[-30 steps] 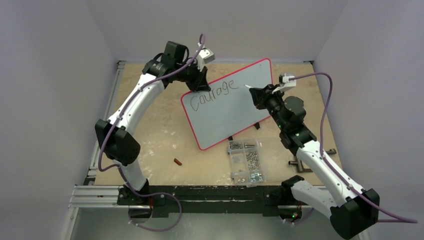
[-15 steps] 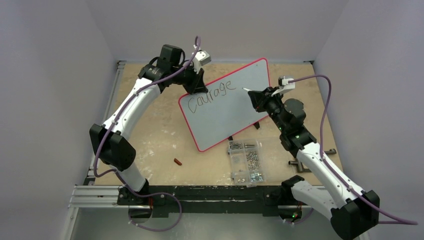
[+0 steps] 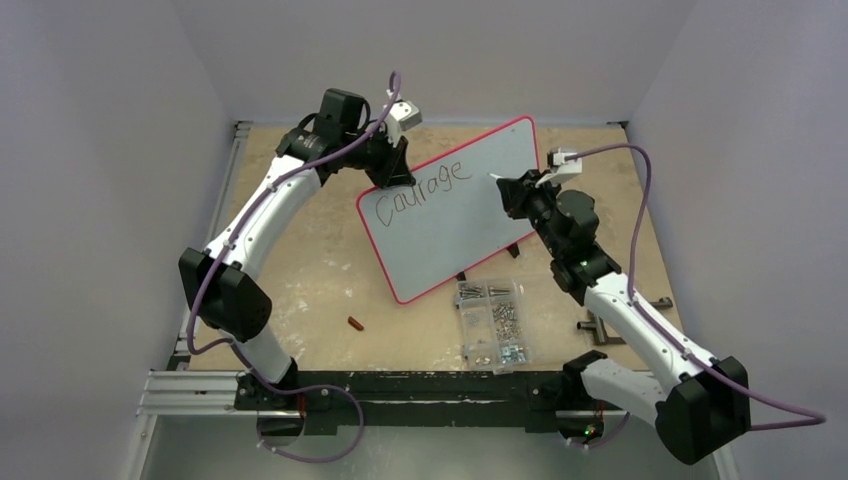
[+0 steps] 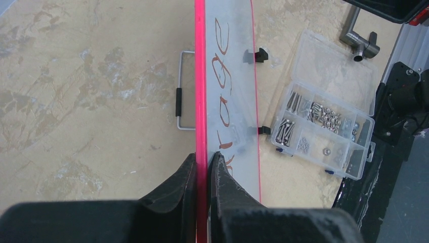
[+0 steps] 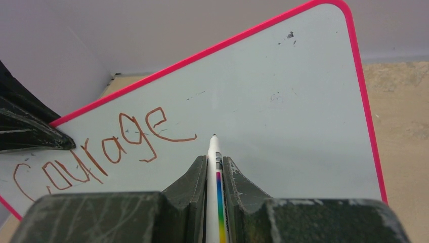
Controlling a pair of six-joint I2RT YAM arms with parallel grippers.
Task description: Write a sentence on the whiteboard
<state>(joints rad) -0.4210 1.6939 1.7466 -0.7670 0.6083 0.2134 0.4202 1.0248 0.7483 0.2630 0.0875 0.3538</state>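
Right tool [image 5: 214, 164] is gripping a marker [image 5: 214, 149], its tip pointing at the whiteboard [image 5: 293, 101] just right of the last letter; contact unclear. Left tool [image 4: 203, 161] is pinching the board's pink rim, holding it tilted over the desk [image 3: 320, 270]. Sentence [image 5: 101, 149] is reading "Courage".
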